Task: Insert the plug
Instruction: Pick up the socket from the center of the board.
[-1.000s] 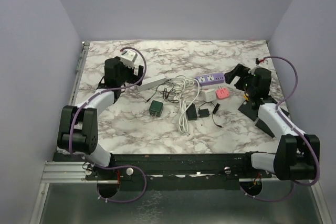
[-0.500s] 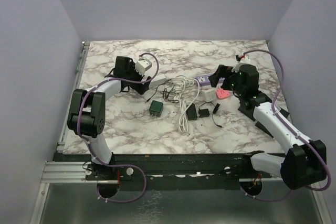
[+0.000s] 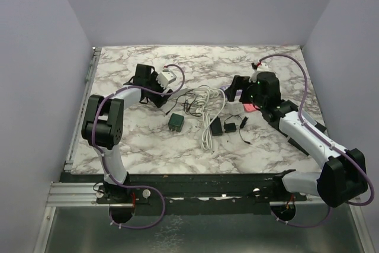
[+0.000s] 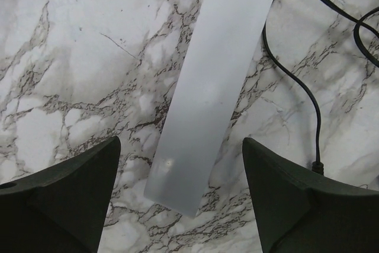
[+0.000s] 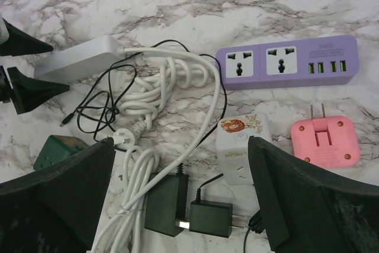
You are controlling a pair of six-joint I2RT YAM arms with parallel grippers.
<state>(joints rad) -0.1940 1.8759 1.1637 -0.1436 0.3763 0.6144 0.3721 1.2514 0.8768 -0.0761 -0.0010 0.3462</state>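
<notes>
The left wrist view shows my left gripper (image 4: 180, 205) open, its fingers astride the near end of a long pale grey-white power strip (image 4: 216, 81) without touching it. My right gripper (image 5: 180, 194) is open above the adapters. Below it lie two black plug adapters (image 5: 166, 202), a white cube adapter (image 5: 241, 140) and a white cable (image 5: 160, 87) ending in a white plug (image 5: 121, 136). Beyond them sits a purple power strip (image 5: 287, 61) with two sockets facing up. From above, the left gripper (image 3: 166, 98) and right gripper (image 3: 237, 92) stand on either side of the cable pile.
A pink adapter (image 5: 324, 140) lies prongs up to the right of the cube, and a green adapter (image 3: 175, 122) lies left of the cable. A thin black cable (image 4: 296, 81) runs beside the white strip. Grey walls enclose the marble table (image 3: 118, 140).
My right arm has swung left and now covers most of the purple strip. My left gripper has moved right and down onto the white strip's end, its jaws slightly narrower.
</notes>
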